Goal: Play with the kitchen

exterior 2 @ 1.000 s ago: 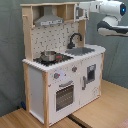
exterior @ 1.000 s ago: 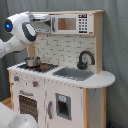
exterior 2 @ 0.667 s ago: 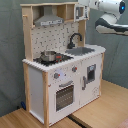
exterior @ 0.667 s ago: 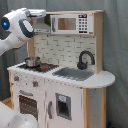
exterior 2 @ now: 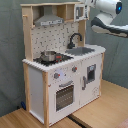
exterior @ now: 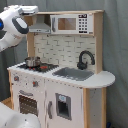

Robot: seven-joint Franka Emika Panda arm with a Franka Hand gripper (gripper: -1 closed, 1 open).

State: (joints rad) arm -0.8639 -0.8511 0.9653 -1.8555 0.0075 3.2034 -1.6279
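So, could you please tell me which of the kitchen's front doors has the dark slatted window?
The oven door below the stove; the neighbouring cabinet door has a smaller dark panel.

One kitchen (exterior: 62,75), one faucet (exterior: 85,58), one pot (exterior: 32,62).

A tall toy kitchen (exterior: 60,80) (exterior 2: 60,70) of white panels and light wood stands upright in both exterior views. Its white counter (exterior: 100,79) holds a grey sink (exterior: 74,73) with a curved black faucet (exterior: 86,59) behind it. Beside the sink, a small metal pot (exterior 2: 48,55) sits on the black stove (exterior 2: 59,59). Below is an oven door (exterior 2: 64,95), closed. Above hang a grey hood (exterior 2: 48,21) and a microwave-style upper cabinet (exterior: 71,23).
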